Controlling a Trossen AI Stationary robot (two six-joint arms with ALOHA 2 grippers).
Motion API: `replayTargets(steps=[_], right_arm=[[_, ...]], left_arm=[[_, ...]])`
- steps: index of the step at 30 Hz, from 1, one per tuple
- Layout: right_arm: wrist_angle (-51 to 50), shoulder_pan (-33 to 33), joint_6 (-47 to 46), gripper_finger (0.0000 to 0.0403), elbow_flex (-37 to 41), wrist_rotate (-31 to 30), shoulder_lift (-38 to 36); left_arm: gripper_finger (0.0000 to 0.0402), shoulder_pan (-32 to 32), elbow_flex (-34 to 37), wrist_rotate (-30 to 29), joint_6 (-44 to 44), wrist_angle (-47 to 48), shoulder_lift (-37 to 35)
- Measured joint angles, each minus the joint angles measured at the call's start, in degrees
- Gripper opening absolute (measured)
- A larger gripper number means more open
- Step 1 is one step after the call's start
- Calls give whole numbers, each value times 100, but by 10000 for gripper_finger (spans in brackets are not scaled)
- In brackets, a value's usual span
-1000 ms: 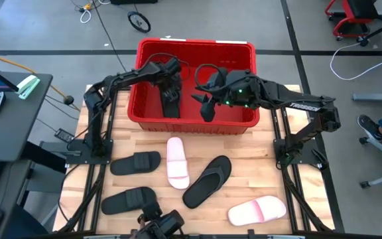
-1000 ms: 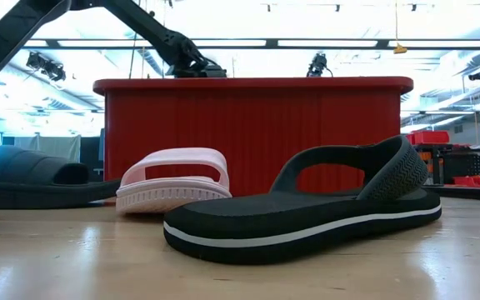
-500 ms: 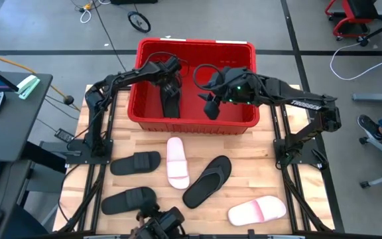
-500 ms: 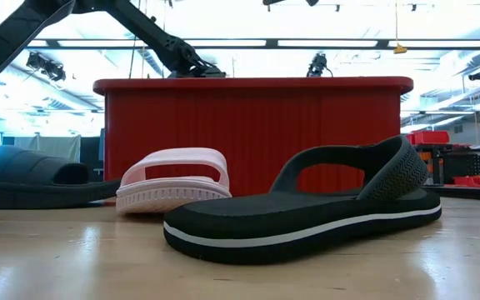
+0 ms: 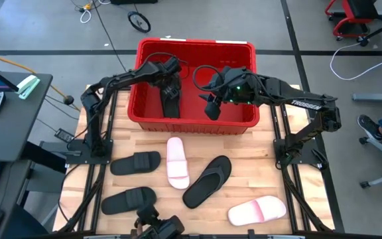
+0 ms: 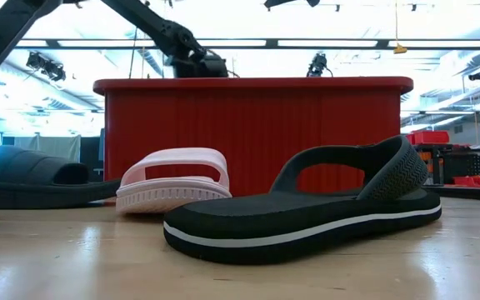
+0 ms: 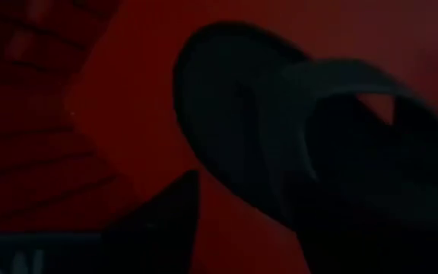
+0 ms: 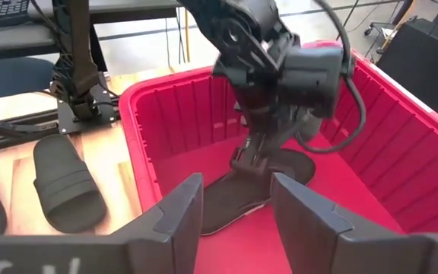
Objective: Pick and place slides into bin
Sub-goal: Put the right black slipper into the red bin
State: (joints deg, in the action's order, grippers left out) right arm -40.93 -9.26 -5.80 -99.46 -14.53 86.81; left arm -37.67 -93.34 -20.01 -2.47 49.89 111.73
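The red bin (image 5: 194, 50) stands at the table's far middle. A black flip-flop (image 5: 171, 103) lies flat on its floor, and also shows in the right wrist view (image 8: 238, 194) and the left wrist view (image 7: 226, 129). My left gripper (image 5: 171, 89) is inside the bin, pointing down over that flip-flop (image 8: 251, 158), fingers apart. My right gripper (image 5: 211, 109) is above the bin's right half, open and empty (image 8: 234, 205). On the table lie two black slides (image 5: 135, 162) (image 5: 130, 199), two white slides (image 5: 176, 162) (image 5: 257, 211) and a black flip-flop (image 5: 207, 180). My left gripper's fingertips (image 8: 243, 161) stand right at the flip-flop's upper side, coming from above. I cannot tell whether they touch it. The flip-flop lies flat on the bin's floor.
The bin's thick rim and tall walls (image 6: 257, 133) surround my left gripper. The arms' black frames stand at the table's left (image 5: 98, 133) and right (image 5: 290, 143). In the low view the white slide (image 6: 173, 179) and the black flip-flop (image 6: 307, 212) lie in front of the bin.
My left arm has risen a little over the bin while the black flip-flop stays on the bin's floor. My right gripper has shifted slightly toward the table's right above the bin.
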Motion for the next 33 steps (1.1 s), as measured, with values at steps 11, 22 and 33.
replayTargets(steps=[11,22,33], right_arm=[[-2,0,0,129,0,1,-1],[-17,0,-224,125,0,1,-1],[-125,2,-323,144,0,1,-1]], left_arm=[[210,304,2,103,482,-34,-55],[210,400,-4,-83,496,-118,124],[203,364,0,-312,481,-56,500]])
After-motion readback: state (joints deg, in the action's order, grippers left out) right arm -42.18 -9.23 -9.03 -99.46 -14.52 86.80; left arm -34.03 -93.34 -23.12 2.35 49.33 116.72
